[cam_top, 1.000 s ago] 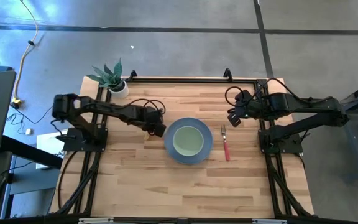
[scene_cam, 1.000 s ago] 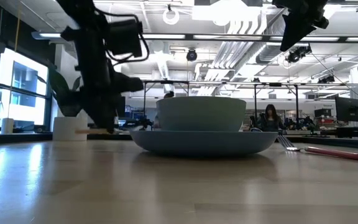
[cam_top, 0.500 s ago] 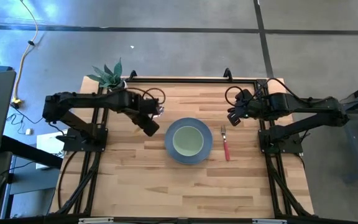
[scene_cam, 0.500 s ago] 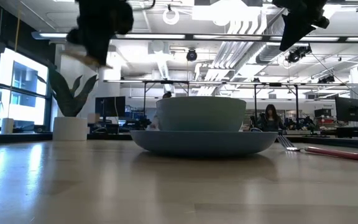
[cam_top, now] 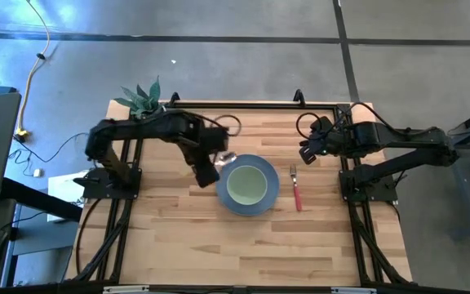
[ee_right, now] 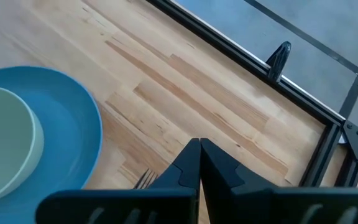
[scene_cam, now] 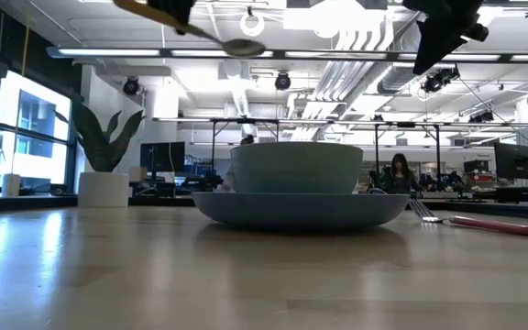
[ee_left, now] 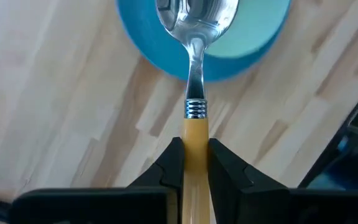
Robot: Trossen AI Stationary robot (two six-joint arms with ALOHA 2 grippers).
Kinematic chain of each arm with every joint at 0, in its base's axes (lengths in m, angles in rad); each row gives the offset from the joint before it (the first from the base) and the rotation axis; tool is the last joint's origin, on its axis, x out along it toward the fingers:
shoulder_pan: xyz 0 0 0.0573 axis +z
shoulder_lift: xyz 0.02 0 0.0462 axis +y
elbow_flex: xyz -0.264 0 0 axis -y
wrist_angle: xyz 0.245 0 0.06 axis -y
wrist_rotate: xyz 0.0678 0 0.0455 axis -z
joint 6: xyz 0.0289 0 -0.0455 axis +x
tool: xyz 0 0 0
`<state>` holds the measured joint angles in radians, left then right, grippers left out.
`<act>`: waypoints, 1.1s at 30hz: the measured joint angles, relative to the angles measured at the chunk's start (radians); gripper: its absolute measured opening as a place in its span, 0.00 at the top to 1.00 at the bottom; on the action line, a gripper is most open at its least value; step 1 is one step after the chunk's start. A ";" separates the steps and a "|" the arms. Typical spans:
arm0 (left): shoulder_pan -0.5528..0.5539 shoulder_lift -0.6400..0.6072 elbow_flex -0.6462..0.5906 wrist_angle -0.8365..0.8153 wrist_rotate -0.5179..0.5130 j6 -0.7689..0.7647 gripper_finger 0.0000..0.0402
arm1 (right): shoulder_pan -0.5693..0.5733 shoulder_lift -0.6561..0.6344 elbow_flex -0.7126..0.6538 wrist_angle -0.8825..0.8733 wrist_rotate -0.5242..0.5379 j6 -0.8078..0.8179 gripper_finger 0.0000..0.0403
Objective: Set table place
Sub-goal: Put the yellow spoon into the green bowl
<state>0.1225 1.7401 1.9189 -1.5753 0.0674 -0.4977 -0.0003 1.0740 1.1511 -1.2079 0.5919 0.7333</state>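
Observation:
A pale green bowl [cam_top: 246,185] stands on a blue plate [cam_top: 272,196] at the middle of the light-wood table [cam_top: 219,245]. A fork with a red handle [cam_top: 297,196] lies flat on the table right of the plate. My left gripper [cam_top: 210,167] is high above the table, just left of the plate, shut on a spoon with a yellow handle and a steel bowl [ee_left: 197,15]. My right gripper [ee_right: 199,163] is shut and empty, raised over the table's far right part. My left gripper pinches the spoon's yellow handle [ee_left: 195,146] between its two fingers, a little behind the ringed steel collar. The fingers point down across the handle. The spoon is lifted clear, its steel bowl [scene_cam: 242,45] sticking out past the fingertips toward the plate, tilted slightly down.
A potted plant [cam_top: 147,102] stands at the table's far left corner. A black metal frame [cam_top: 251,106] edges the table. Bare wood lies along the near half of the table.
My left gripper has lifted the spoon from the table left of the plate, swung up and back, then moved right toward the plate. The spoon now hangs high in the air with its bowl pointing at the plate.

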 joint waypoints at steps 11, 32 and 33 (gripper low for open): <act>-0.040 0.204 0.090 0.008 0.020 0.103 0.92 | 0.000 -0.020 0.000 -0.002 0.003 -0.009 1.00; -0.051 0.436 0.116 0.004 -0.001 0.223 0.92 | 0.000 -0.021 0.000 -0.007 0.003 -0.017 1.00; -0.051 0.442 0.116 0.004 -0.001 0.231 0.92 | 0.000 -0.021 0.000 -0.007 0.003 -0.017 1.00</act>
<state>0.0715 2.1821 2.0350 -1.5711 0.0668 -0.2669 -0.0002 1.0531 1.1511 -1.2148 0.5949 0.7166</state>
